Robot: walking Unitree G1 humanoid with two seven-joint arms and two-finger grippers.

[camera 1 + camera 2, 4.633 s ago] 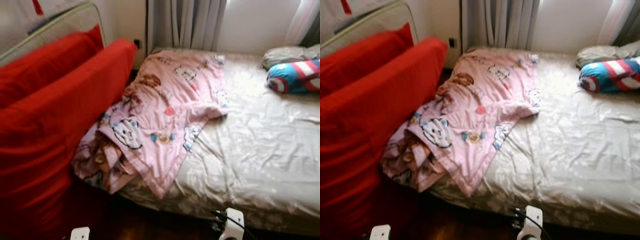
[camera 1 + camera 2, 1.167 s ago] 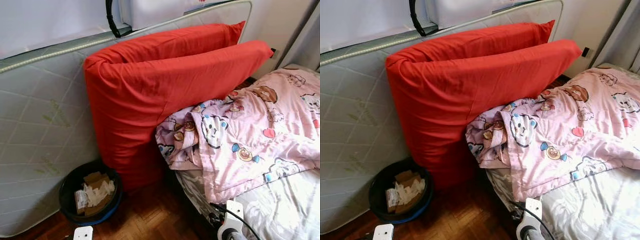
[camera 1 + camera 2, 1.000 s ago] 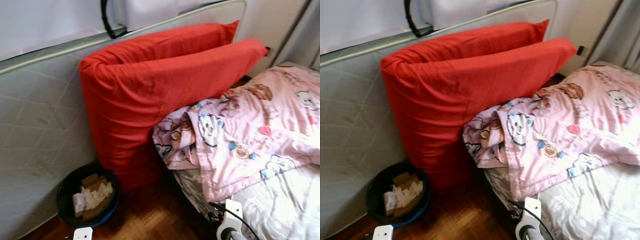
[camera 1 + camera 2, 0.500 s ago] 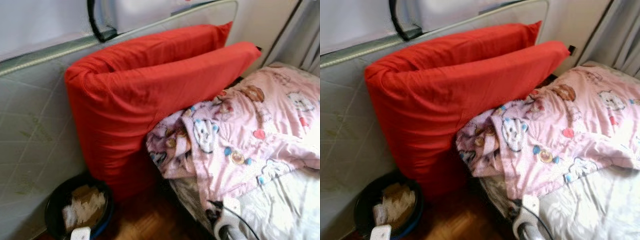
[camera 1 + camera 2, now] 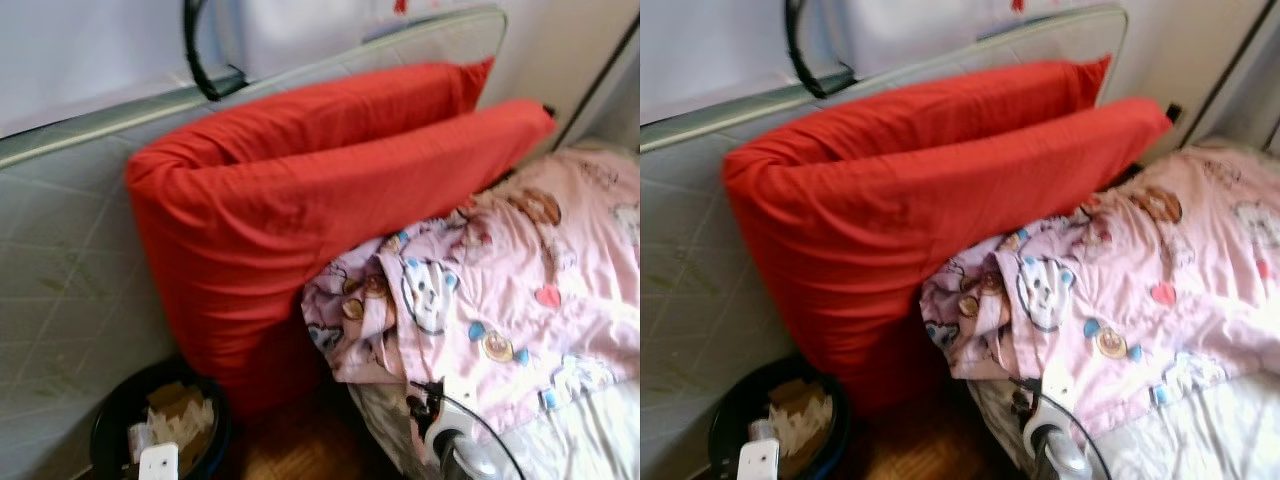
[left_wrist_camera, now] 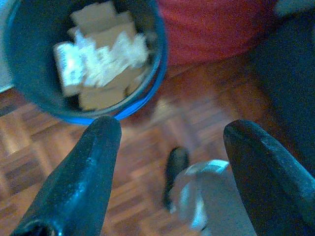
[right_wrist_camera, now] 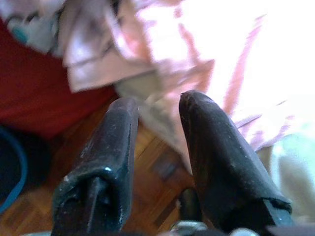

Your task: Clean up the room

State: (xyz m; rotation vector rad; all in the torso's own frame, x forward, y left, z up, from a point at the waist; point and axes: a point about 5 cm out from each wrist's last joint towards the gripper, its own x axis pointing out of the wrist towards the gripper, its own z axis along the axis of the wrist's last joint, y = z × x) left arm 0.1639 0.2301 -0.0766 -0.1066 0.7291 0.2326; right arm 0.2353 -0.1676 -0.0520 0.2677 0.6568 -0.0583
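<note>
We see the crumpled pink cartoon-print blanket (image 5: 500, 300) mid-right, spilling off the bed's edge w/ both grippers low, left fingers (image 6: 78, 182) spread, right fingers (image 7: 106, 162) slightly parted, empty; risk: a blind reach snags the red cushion (image 5: 300, 220).

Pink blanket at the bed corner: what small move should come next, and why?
Probably reach the right tool forward to the bunched edge of the pink blanket. It is crumpled and spills over the bed corner against the red cushion, and that tool, fingers a little apart and empty, already points at the hanging fold. The left tool hangs open over the floor beside the bin.
</note>
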